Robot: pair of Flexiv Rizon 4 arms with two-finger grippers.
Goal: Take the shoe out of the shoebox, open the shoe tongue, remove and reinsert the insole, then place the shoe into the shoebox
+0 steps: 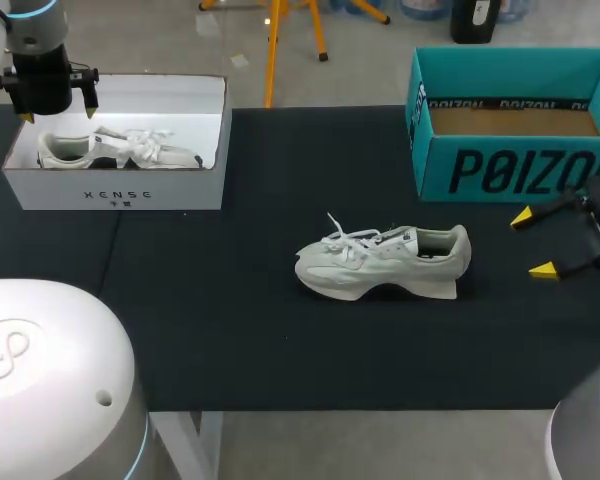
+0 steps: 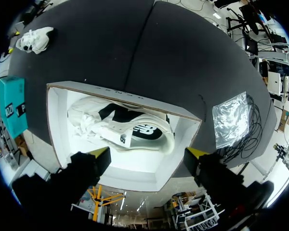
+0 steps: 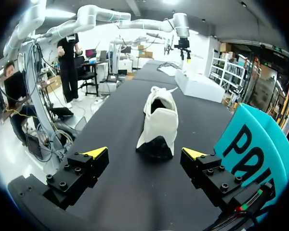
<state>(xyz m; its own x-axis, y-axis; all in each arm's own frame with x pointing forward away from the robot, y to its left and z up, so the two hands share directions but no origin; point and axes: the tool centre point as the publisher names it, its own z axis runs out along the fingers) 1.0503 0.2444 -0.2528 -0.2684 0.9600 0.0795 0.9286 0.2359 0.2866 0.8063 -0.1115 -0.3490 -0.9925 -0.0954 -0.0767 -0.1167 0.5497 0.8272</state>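
Pale fabric shoe (image 1: 385, 262) on the table, probably light and pliable: grasp its firmer heel; left gripper (image 1: 58, 114) and right gripper (image 1: 532, 243) gape wide, empty.

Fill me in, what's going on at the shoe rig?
The left claw hangs open over the white box, which holds the boxed shoe. The loose shoe stands on the table between the boxes, its heel toward the open right claw. The teal box beside that claw looks empty. Nothing is gripped.
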